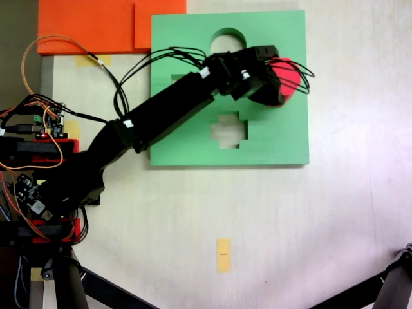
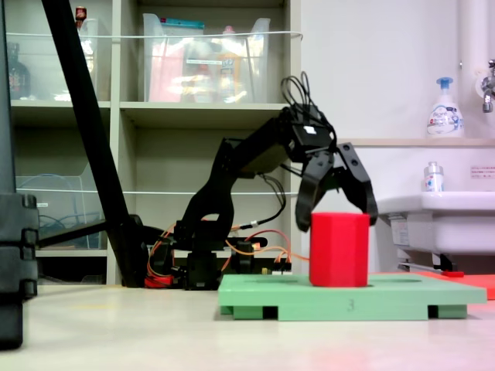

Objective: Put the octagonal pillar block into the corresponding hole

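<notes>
Red block (image 2: 339, 249): foam prism, upright on the green board (image 2: 255, 295), near the middle of it in the low fixed view; partly hidden under arm from above (image 1: 291, 76).
Gripper (image 2: 337, 220): jaws spread wide, tips straddling the block's top, no visible grip.
Board holes: cross (image 1: 230, 131), round (image 1: 226, 40).
Behind: shelves (image 2: 201, 108).

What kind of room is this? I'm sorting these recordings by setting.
Probably a lab or workshop room, not a home. Shelving behind the black robot arm holds clear plastic storage bins, a white sink stands by the wall with a pump soap bottle on the ledge above it, and bare circuit boards sit beside the arm's base.
</notes>
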